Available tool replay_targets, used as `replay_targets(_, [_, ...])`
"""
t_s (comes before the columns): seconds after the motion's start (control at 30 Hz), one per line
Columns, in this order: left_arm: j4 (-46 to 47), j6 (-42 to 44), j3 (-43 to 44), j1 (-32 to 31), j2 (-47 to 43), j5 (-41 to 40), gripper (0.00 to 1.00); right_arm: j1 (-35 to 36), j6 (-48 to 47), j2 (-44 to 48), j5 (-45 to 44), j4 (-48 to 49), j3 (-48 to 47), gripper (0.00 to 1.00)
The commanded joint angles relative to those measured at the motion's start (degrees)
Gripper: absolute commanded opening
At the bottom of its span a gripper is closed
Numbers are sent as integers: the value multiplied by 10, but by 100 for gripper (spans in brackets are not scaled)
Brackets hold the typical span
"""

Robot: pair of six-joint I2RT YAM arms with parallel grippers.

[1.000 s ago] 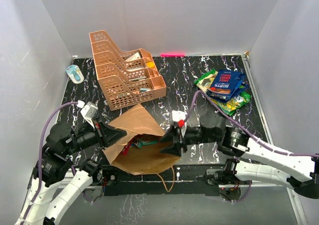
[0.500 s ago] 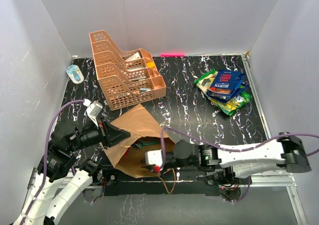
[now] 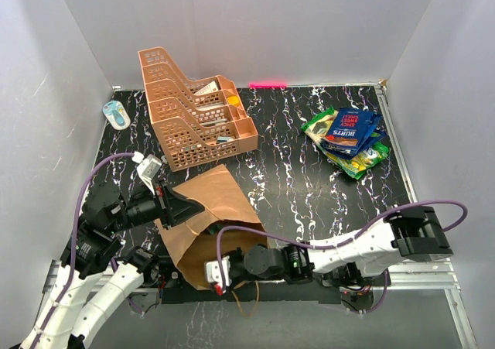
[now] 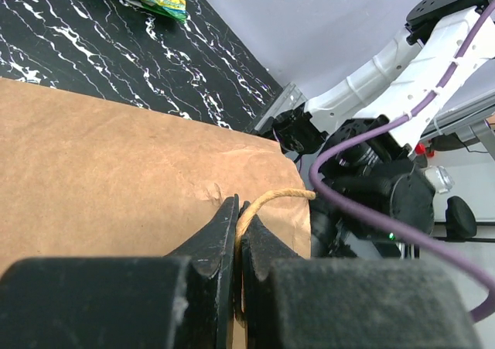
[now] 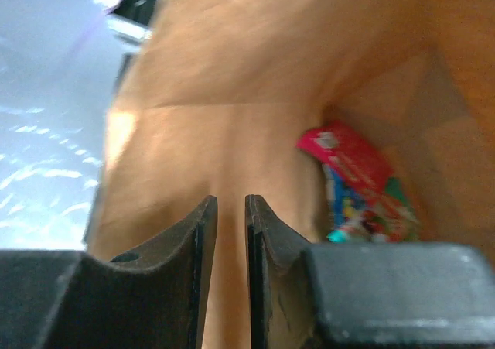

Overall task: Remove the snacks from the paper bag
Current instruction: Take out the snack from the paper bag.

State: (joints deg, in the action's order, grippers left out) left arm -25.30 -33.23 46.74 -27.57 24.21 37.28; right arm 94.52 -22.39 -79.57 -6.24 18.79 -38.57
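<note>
Rack [image 3: 182,136] just behind paper bag [image 3: 221,191]

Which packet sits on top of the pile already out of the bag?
The blue chip bag, lettered in white; it lies over the green packets at the far right.

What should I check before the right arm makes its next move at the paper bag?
1. Hold of left gripper on twine handle: ok, shut on it.
2. Mouth of paper bag open toward right gripper: ok.
3. Target in view inside: ok, red packet.
4. Opening of right gripper wide enough for that packet: not ok, fingers nearly together.
5. Right gripper empty: ok.
6. Number of snacks inside: cannot tell.
</note>
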Motion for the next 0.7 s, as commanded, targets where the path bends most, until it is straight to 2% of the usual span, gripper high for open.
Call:
replay_targets(0.0, [9, 0, -5, -1, -3, -1, 0, -31, -19, 46, -105, 55, 7, 27])
replay_targets(0.17, [19, 1, 17, -1, 11, -41, 0, -79, -67, 54, -125, 44, 22, 41])
replay_targets(0.33, [58, -8, 35, -1, 38, -105, 0, -157, -98, 49, -92, 46, 16, 42])
replay_targets(0.5, [142, -17, 34, -1, 67, -170, 0, -251, -140, 48, -24, 47, 23, 43])
replay_targets(0.67, [215, -29, 28, -1, 131, -158, 0, -342, -198, 36, 86, 31, 8, 43])
